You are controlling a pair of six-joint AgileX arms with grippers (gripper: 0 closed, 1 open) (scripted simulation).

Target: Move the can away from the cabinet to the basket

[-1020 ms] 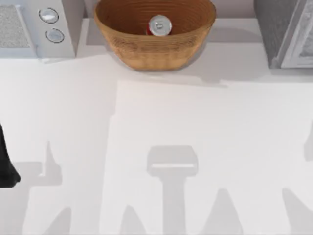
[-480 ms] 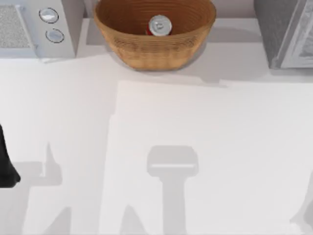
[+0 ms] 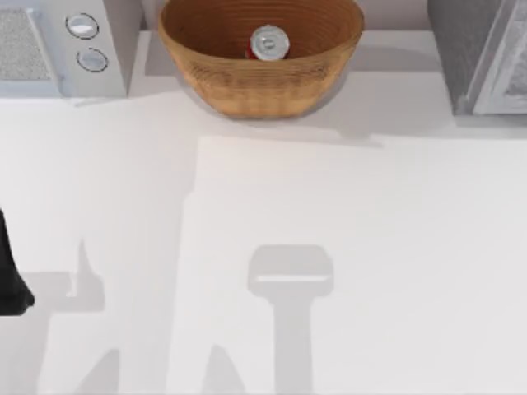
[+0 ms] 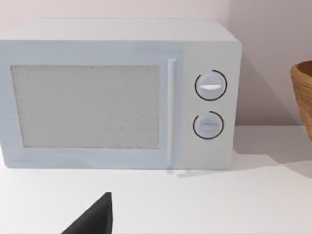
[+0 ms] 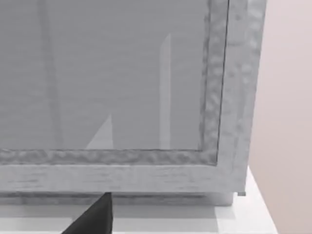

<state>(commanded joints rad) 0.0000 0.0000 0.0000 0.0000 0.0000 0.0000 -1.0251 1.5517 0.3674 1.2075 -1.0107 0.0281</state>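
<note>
The can (image 3: 269, 43) is seen standing upright inside the wicker basket (image 3: 247, 86), well apart from the cabinet (image 3: 482, 53) at the table's right. The shadow at the right edge a moment ago is gone, so the right arm is judged withdrawn and the task finished. Neither gripper's finger spacing can be told; the left arm (image 3: 10, 271) is parked at the left edge.
</note>
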